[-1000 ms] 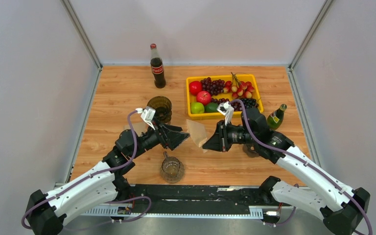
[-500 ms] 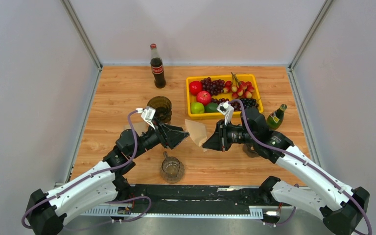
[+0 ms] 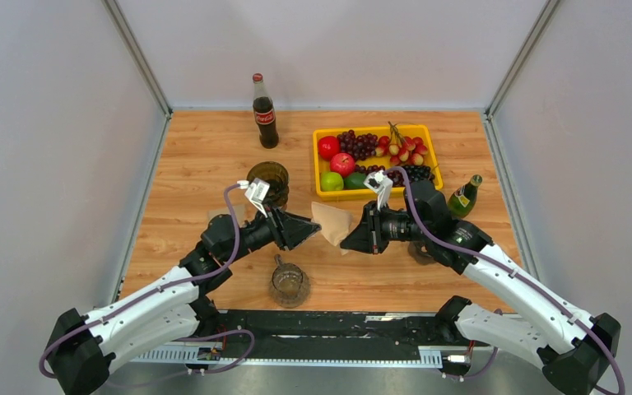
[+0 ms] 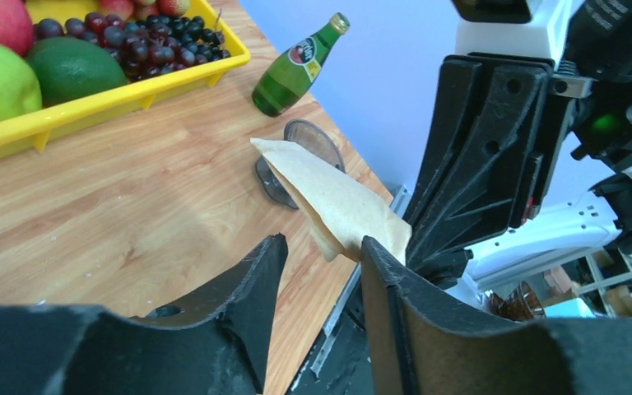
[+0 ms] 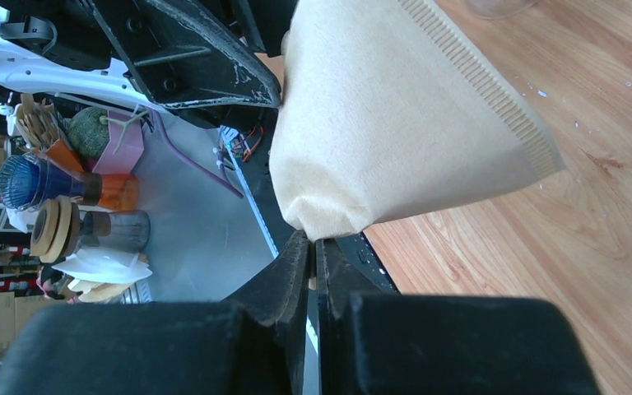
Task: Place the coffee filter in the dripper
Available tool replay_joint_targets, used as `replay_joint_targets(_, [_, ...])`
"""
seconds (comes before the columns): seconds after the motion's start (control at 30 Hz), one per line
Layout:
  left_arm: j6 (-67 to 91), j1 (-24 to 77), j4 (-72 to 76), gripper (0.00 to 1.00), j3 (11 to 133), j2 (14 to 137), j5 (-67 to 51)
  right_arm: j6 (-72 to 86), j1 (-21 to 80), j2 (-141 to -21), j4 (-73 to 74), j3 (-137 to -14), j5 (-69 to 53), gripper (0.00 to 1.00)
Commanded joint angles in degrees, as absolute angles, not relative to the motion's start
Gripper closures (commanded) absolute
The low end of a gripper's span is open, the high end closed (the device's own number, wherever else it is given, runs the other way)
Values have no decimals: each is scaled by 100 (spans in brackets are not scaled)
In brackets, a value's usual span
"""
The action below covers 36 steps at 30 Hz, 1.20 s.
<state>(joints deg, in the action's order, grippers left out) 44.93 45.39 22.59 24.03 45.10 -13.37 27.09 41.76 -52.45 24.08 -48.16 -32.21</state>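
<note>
The right gripper (image 5: 311,241) is clamped on one corner of the tan paper coffee filter (image 5: 395,123), holding it in the air. Seen from above, the filter lies at 3 o'clock from the left gripper (image 4: 323,251), whose jaws stand apart, with its long axis running 11 to 5. The clear glass handled dripper (image 3: 288,284) (probably) sits at the filter's 7 o'clock, nearer the left arm.

Coffee filter (image 4: 337,202) covers part of the dripper (image 4: 317,141); yellow tray (image 4: 90,103) cut off at the view's top-left edge

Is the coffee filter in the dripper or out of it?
Out. The right pincer is shut on the filter, holding it in mid-air.
</note>
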Motion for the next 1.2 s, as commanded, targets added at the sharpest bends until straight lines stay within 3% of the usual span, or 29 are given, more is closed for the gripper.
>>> replay_joint_targets(0.0, [4550,4561,2972,57,2512,4539,-1715,2622,4161,-5270,2128,-4956,-3246,92])
replay_joint_targets(0.03, [4560,4561,3002,60,2513,4571,-1782,2615,4165,-5284,2124,-4957,-3247,92])
replay_joint_targets(0.1, [4578,4562,3083,74,2522,4646,-1916,2615,4166,-5313,2095,-4972,-3237,92])
replay_joint_targets(0.13, [4583,4562,3142,87,2522,4665,-1947,2603,4164,-5322,2077,-4981,-3239,92])
replay_joint_targets(0.2, [4594,4560,3162,98,2527,4725,-1989,2587,4166,-5350,2051,-4992,-3220,91])
replay_joint_targets(0.37, [4564,4562,3019,100,2541,4731,-1874,2576,4166,-5370,2047,-5032,-2809,82])
replay_joint_targets(0.47, [4553,4561,2710,100,2599,4720,-1704,2509,4165,-5357,2044,-5015,-2411,63])
replay_joint_targets(0.57, [4540,4562,2369,100,2728,4744,-1471,2306,4164,-5313,2055,-4963,-1886,38])
replay_joint_targets(0.63, [4538,4562,2012,100,2874,4810,-1331,2125,4166,-5270,2042,-4929,-1600,30])
replay_joint_targets(0.83, [4546,4561,1316,100,3266,5155,-1226,1564,4211,-5324,1552,-4710,-1327,25])
replay_joint_targets(1.0, [4603,4561,1267,100,3515,5625,-1379,1316,4427,-5528,862,-4590,-2268,25])
replay_joint_targets(1.17, [4708,4557,1430,100,3577,5911,-1595,1347,4491,-5764,772,-4604,-2042,31])
